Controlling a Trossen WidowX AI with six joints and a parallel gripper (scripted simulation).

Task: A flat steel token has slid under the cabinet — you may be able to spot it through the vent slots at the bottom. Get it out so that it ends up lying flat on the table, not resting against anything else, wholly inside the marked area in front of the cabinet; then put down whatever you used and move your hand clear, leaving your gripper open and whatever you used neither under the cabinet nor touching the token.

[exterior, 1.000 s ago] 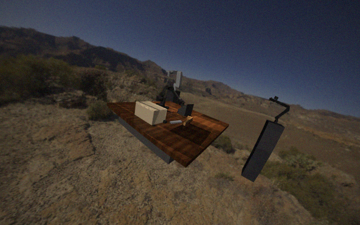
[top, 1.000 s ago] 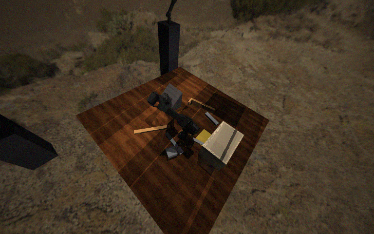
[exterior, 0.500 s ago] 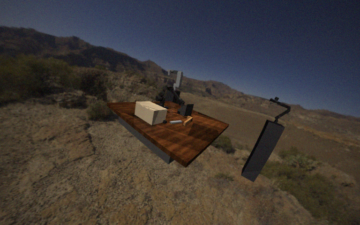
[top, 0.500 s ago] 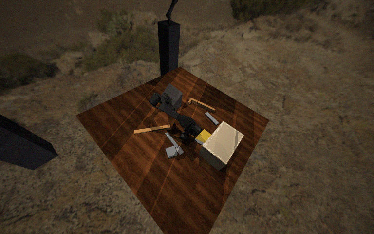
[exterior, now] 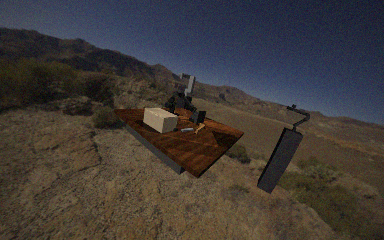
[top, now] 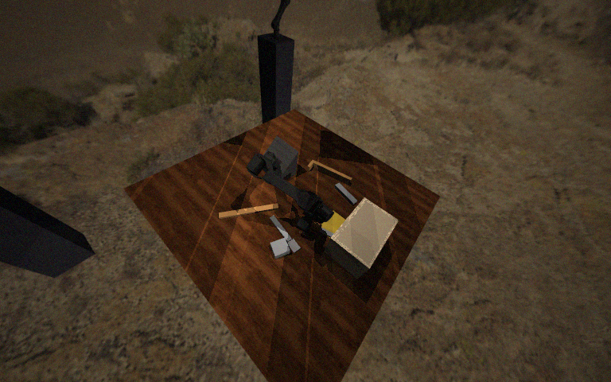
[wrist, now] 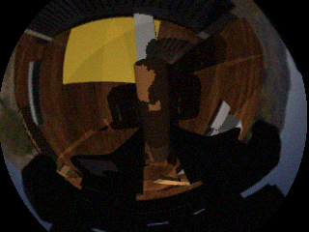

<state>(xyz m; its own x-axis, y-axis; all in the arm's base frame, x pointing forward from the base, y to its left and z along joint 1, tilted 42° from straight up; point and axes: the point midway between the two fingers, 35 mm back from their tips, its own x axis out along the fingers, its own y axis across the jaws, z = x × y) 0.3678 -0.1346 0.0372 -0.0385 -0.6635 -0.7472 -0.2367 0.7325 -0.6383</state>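
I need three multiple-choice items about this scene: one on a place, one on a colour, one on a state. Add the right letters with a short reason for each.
1. The yellow patch lies:
A. beside the cabinet
B. at the table's far corner
C. on top of the cabinet

2. The cabinet's top is:
A. red
B. beige
C. green

3. The gripper is:
A. wide open
B. shut on a grey bar
C. out of view

Key: A, the patch touches the cabinet's near side; B, its top is pale beige; B, the bar runs out from between the fingers.
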